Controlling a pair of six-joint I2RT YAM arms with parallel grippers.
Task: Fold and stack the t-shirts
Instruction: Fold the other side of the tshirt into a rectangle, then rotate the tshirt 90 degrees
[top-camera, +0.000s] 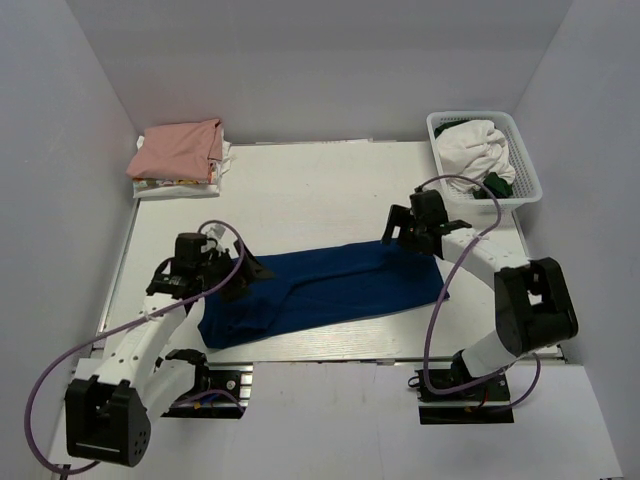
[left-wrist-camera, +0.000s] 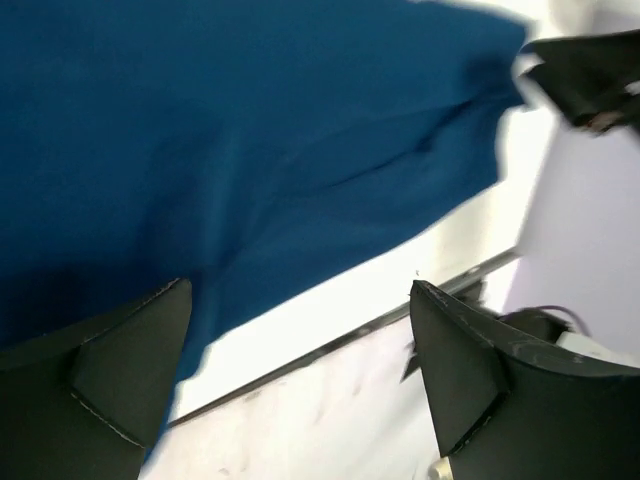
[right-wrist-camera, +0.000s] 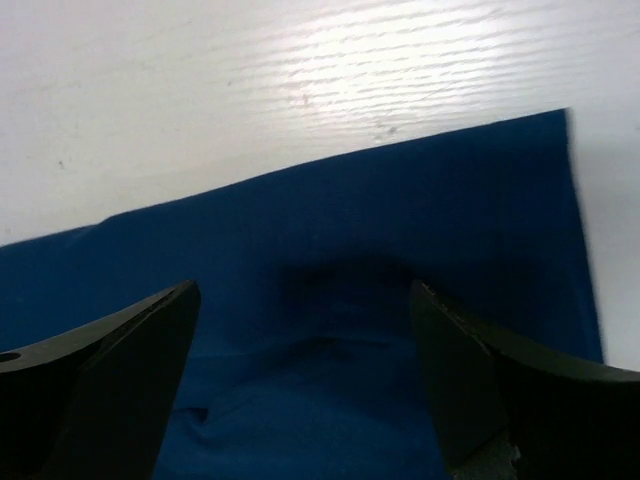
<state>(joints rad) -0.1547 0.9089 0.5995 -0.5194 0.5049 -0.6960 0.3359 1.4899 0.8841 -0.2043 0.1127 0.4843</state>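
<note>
T-shirt (top-camera: 330, 285) on table (top-camera: 320, 190), basket (top-camera: 529, 172) far right

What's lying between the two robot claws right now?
The dark blue t-shirt, a long folded strip on the white table, stretches from the left gripper to the right gripper. The top view shows it whole.

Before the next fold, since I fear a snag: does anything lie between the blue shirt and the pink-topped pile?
Nothing visible does. Only bare table lies between the blue shirt and the pink shirt on the far-left pile; the basket stands at the far right, off that path.
</note>
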